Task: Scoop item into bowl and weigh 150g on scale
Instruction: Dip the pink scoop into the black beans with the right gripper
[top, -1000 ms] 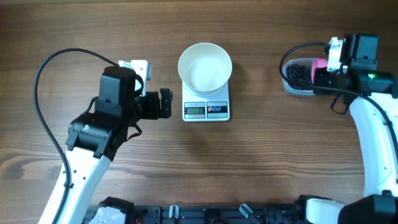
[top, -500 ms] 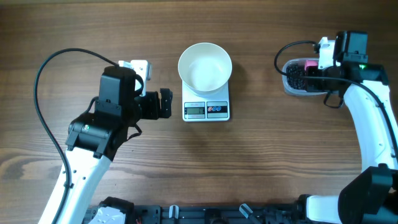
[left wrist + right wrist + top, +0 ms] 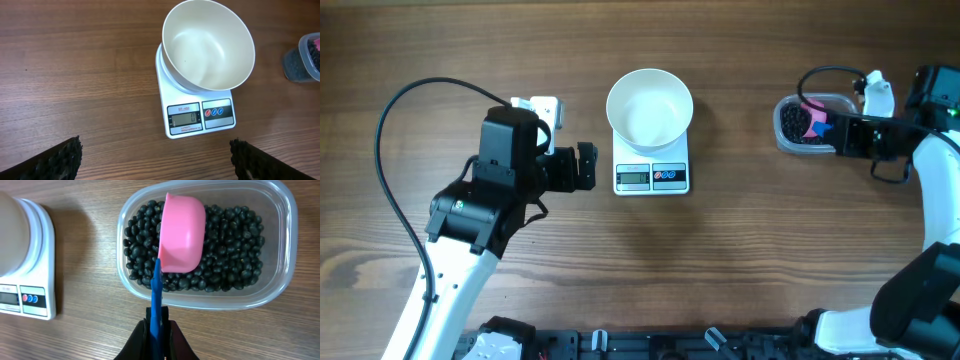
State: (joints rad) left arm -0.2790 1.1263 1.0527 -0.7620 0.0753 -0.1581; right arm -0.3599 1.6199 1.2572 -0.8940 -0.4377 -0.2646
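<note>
Here, overhead, worktop: a brown wooden worktop carries everything.
Overhead, scale: the small flat white rectangular digital scale lies in the middle of the worktop, nearer the far edge, with its display side toward the robot.
Overhead, bowl: the plain round white bowl sits on the scale and covers its back part; inside it looks bare.
Overhead, beans: the many small round black beans lie in a clear rounded-rectangular plastic tub toward the far right corner, well apart from the scale.
Overhead, left gripper: the left gripper is just beside the left edge of the scale and does not touch it.
Overhead, right gripper: the right gripper reaches over the right end of the tub.
Left wrist, jaws: the two dark fingertips stand wide apart at the bottom corners, with nothing between them.
Left wrist, display: the scale shows 0 under the bowl.
Right wrist, jaws: the right gripper is clamped on the thin blue handle of the small pink scoop.
Right wrist, scoop: its pink cup is over the beans in the middle of the tub, outer side to the camera; contact with the beans I cannot tell.
Right wrist, scale: one corner of the scale shows at the left.
</note>
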